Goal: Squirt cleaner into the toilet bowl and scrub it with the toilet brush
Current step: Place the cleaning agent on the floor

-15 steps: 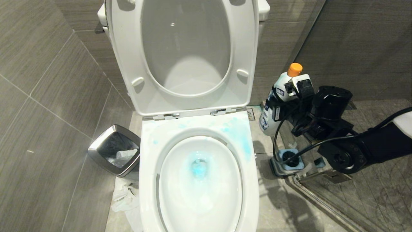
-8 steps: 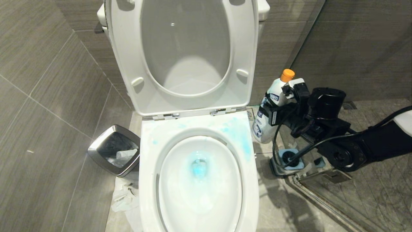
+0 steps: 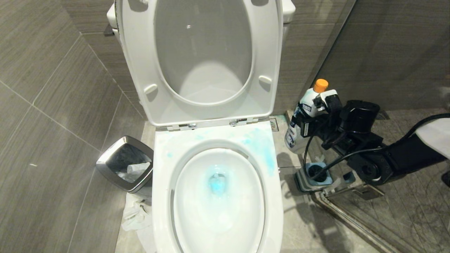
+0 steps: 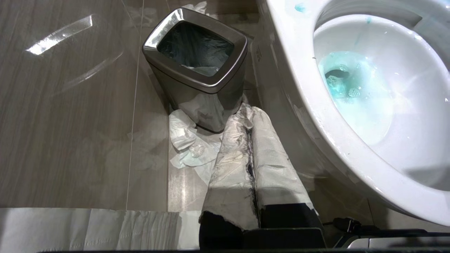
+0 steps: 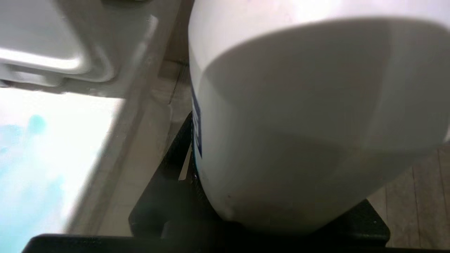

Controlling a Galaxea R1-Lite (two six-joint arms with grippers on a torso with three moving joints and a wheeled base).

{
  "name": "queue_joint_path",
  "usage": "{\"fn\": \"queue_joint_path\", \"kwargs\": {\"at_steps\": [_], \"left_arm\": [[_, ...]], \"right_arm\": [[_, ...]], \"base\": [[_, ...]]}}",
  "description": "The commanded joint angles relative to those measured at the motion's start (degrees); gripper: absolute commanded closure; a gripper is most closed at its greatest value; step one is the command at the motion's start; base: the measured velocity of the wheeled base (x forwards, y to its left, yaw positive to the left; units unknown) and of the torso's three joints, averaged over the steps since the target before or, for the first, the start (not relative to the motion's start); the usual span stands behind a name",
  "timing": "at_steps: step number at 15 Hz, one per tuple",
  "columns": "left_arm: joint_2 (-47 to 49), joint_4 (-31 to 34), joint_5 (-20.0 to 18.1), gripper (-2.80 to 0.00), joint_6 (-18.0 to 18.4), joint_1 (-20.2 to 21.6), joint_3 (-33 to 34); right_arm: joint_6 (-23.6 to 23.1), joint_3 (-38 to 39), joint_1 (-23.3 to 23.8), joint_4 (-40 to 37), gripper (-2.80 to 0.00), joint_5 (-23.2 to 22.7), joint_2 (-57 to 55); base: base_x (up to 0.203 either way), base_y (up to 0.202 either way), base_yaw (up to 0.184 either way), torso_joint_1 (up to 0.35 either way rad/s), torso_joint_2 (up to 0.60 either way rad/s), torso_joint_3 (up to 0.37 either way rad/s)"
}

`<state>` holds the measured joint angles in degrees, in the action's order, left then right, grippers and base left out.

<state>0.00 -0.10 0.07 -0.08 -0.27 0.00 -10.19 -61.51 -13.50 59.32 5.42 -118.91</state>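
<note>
White ceramic fills the middle of the scene: the toilet bowl stands open, seat and lid raised against the tank, with blue cleaner pooled at the drain and smeared across the back of the rim. A steel waste bin sits on the floor at the bowl's left, crumpled paper beside its base. To the bowl's right, the right hand is clamped around the body of the cleaner, orange cap up, the bottle roughly upright and low near the floor beside the toilet's base. Just below it stands the brush holder; the toilet brush itself I cannot make out clearly. The left hand, wrapped in white paper, is parked short of the bin with its fingers pressed together, holding nothing.

Squirting looks done, so the step is likely parking the bottle. Doing it well means lowering it straight until its base sits flat on the floor, clear of the holder, before letting go, so it neither tips nor blocks the reach for the brush.
</note>
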Motion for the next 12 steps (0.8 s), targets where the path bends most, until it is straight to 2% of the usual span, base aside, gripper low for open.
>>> {"fn": "queue_joint_path", "kwargs": {"at_steps": [1, 9, 12], "left_arm": [[0.0, -0.1, 0.0, 0.00, 0.0, 0.0, 0.0], [0.0, 0.1, 0.0, 0.00, 0.3, 0.0, 0.0], [0.0, 0.3, 0.0, 0.00, 0.3, 0.0, -0.1]], "right_arm": [[-0.2, -1.5, 0.6, 1.0, 0.00, 0.1, -4.1], [-0.5, -1.9, 1.7, 3.5, 0.00, 0.1, -6.4], [-0.9, -4.8, 2.8, 3.5, 0.00, 0.1, -8.2]], "base": [[0.000, 0.000, 0.000, 0.000, 0.00, 0.000], [0.000, 0.000, 0.000, 0.000, 0.00, 0.000], [0.000, 0.000, 0.000, 0.001, 0.00, -0.075]]}}
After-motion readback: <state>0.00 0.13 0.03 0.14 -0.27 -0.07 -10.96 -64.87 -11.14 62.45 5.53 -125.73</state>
